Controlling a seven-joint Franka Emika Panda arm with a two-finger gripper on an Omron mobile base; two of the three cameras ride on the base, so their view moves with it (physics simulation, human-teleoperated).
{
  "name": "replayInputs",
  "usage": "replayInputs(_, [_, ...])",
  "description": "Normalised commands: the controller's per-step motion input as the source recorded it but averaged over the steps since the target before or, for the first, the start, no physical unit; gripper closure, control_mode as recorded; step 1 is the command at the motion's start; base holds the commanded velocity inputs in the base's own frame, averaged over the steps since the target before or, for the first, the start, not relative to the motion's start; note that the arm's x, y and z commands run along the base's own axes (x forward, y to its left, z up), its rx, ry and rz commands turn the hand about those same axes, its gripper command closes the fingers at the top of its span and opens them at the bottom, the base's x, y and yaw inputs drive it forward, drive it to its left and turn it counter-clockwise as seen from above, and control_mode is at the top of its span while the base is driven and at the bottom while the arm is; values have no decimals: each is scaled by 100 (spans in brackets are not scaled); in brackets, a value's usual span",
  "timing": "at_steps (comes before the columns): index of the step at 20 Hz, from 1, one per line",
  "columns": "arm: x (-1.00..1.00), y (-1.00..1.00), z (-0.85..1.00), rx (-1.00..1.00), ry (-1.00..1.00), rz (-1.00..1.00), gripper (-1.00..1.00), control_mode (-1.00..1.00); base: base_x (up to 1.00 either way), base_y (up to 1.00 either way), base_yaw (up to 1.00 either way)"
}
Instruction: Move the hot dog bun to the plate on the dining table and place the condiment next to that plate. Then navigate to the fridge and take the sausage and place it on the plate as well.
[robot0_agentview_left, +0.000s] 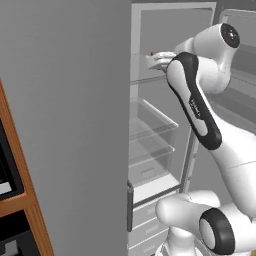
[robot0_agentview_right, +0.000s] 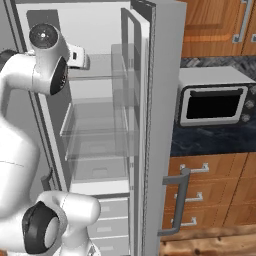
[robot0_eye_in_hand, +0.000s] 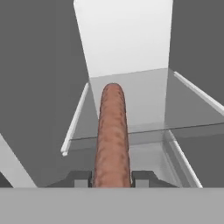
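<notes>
The sausage (robot0_eye_in_hand: 112, 135) could be lost from here if it is drawn out carelessly: it is held near one end only, with most of its length projecting forward over the glass shelf (robot0_eye_in_hand: 144, 100), so a knock against the shelf rim or the fridge door (robot0_agentview_right: 150, 100) is judged likely to twist it out of the grip. In the hand view, the gripper (robot0_eye_in_hand: 112, 178) is seen at bottom centre, its two dark fingertips (robot0_eye_in_hand: 79, 178) closed against either side of the sausage, the gap no wider than the sausage itself. The sausage runs up the middle of that frame, over the shelf in the upper part of the open fridge. In the left base view, the hand is reached into the fridge at upper centre.
</notes>
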Motion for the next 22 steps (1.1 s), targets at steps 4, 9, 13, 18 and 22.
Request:
replayInputs(4, [-100, 0, 31, 13, 0, -9, 100, -100, 0, 0, 0])
replayInputs(9, [-100, -6, 18, 10, 0, -4, 100, -100, 0, 0, 0])
replayInputs(13, [-100, -12, 1, 7, 0, -2, 100, -100, 0, 0, 0])
replayInputs(18, [-79, -17, 0, 8, 0, 0, 100, -100, 0, 0, 0])
replayInputs(22, [-34, -4, -7, 7, 0, 2, 100, -100, 0, 0, 0])
